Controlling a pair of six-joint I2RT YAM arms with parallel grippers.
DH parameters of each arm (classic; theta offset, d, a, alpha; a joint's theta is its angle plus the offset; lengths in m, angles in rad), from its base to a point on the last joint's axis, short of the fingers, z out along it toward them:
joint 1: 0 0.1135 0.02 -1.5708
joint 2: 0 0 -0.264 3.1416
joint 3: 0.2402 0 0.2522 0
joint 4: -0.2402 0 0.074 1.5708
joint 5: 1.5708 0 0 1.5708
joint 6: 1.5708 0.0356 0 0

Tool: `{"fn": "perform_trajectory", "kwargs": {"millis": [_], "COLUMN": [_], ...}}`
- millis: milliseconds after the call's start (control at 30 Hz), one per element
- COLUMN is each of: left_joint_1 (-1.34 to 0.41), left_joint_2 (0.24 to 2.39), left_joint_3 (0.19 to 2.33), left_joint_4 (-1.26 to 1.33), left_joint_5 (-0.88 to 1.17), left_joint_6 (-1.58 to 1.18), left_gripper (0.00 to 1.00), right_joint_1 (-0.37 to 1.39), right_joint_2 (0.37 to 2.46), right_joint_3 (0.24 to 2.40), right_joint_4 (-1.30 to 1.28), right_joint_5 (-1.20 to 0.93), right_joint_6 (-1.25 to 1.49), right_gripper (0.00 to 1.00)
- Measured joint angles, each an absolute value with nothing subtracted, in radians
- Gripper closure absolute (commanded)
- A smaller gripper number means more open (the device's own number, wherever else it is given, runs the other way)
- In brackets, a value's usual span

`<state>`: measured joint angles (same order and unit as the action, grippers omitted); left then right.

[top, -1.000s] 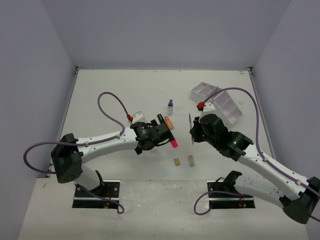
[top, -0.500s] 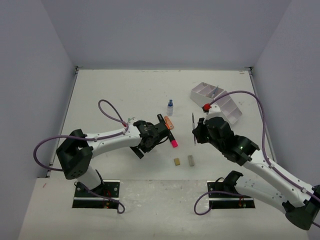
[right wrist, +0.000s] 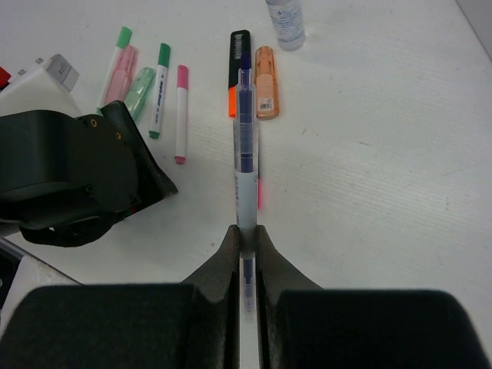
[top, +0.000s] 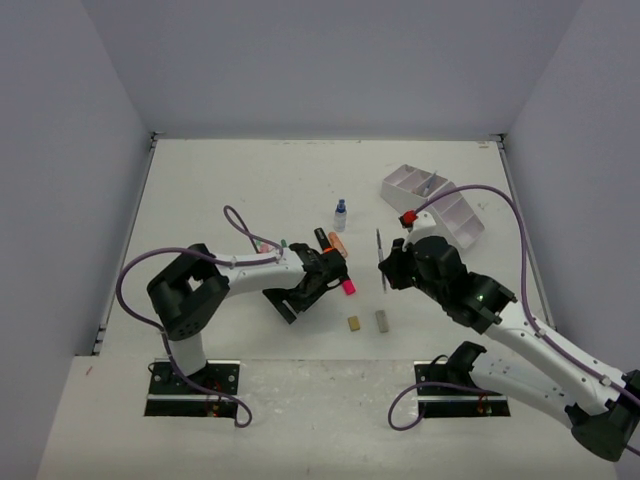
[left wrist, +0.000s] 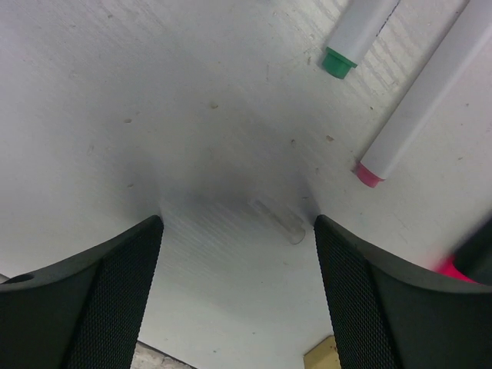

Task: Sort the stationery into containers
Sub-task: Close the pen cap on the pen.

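My right gripper (top: 386, 268) is shut on a thin blue-and-white pen (right wrist: 246, 154) and holds it above the table, tip pointing away; the pen also shows in the top view (top: 380, 255). My left gripper (top: 318, 277) is open and empty, low over the table (left wrist: 237, 231), beside the black marker with orange and pink (top: 336, 264). Two white pens, green-capped (left wrist: 361, 31) and pink-capped (left wrist: 419, 96), lie just beyond its fingers. The white organizer (top: 455, 215) stands at the far right. The blue-capped bottle (top: 340, 213) stands upright mid-table.
An orange highlighter (right wrist: 266, 81) lies next to the black marker (right wrist: 240, 54). Pastel pink (right wrist: 123, 73) and green (right wrist: 140, 88) highlighters lie behind my left gripper. A tan eraser (top: 354, 323) and a grey eraser (top: 381, 320) lie near the front.
My left arm has folded in, its elbow swinging right, and its gripper has shifted a little right and down toward the marker. My right gripper has stayed about in place with the pen.
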<state>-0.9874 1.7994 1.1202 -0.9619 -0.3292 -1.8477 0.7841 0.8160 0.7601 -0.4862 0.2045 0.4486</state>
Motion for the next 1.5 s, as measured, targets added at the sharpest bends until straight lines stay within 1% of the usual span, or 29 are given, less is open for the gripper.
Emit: {"fn": "perform_trajectory", "kwargs": {"millis": [67,100,200,300,333,367,467,600,767,800,900,1067,1100,1333,1500], "left_joint_1": [-0.981,-0.978,-0.971,-0.967,-0.967,-0.967,-0.964,-0.962,-0.962,-0.962,-0.962,-0.961,-0.961,-0.954,-0.954], "left_joint_2": [1.804,1.806,1.806,1.807,1.807,1.808,1.811,1.814,1.814,1.814,1.814,1.814,1.814,1.781,1.732], "left_joint_3": [1.126,1.128,1.130,1.130,1.130,1.131,1.134,1.137,1.137,1.137,1.137,1.136,1.136,1.091,1.032], "left_joint_4": [-0.963,-0.963,-0.963,-0.963,-0.964,-0.963,-0.961,-0.959,-0.950,-0.948,-0.936,-0.910,-0.904,-0.822,-0.727], "left_joint_5": [-0.322,-0.321,-0.320,-0.319,-0.318,-0.317,-0.313,-0.307,-0.299,-0.297,-0.290,-0.278,-0.277,-0.266,-0.283], "left_joint_6": [-1.848,-1.848,-1.849,-1.848,-1.849,-1.849,-1.847,-1.847,-1.844,-1.841,-1.839,-1.827,-1.822,-1.790,-1.694], "left_gripper": [0.21,0.26,0.33,0.38,0.42,0.44,0.45,0.54,0.59,0.61,0.70,0.98,1.00,1.00,1.00], "right_joint_1": [0.784,0.784,0.784,0.784,0.784,0.784,0.784,0.784,0.784,0.784,0.784,0.784,0.784,0.784,0.784], "right_joint_2": [0.812,0.809,0.799,0.797,0.796,0.796,0.793,0.783,0.782,0.782,0.782,0.774,0.771,0.754,0.734], "right_joint_3": [0.756,0.753,0.743,0.741,0.741,0.741,0.741,0.740,0.740,0.740,0.740,0.740,0.740,0.732,0.722], "right_joint_4": [-0.478,-0.475,-0.471,-0.469,-0.469,-0.469,-0.469,-0.468,-0.463,-0.462,-0.460,-0.455,-0.455,-0.448,-0.439], "right_joint_5": [0.191,0.188,0.174,0.163,0.162,0.162,0.161,0.157,0.143,0.139,0.132,0.115,0.113,0.086,0.066], "right_joint_6": [0.447,0.446,0.445,0.445,0.445,0.445,0.445,0.444,0.444,0.444,0.443,0.440,0.440,0.435,0.436], "right_gripper": [1.00,1.00,1.00,1.00,1.00,1.00,1.00,1.00,1.00,1.00,1.00,1.00,1.00,1.00,1.00]}}
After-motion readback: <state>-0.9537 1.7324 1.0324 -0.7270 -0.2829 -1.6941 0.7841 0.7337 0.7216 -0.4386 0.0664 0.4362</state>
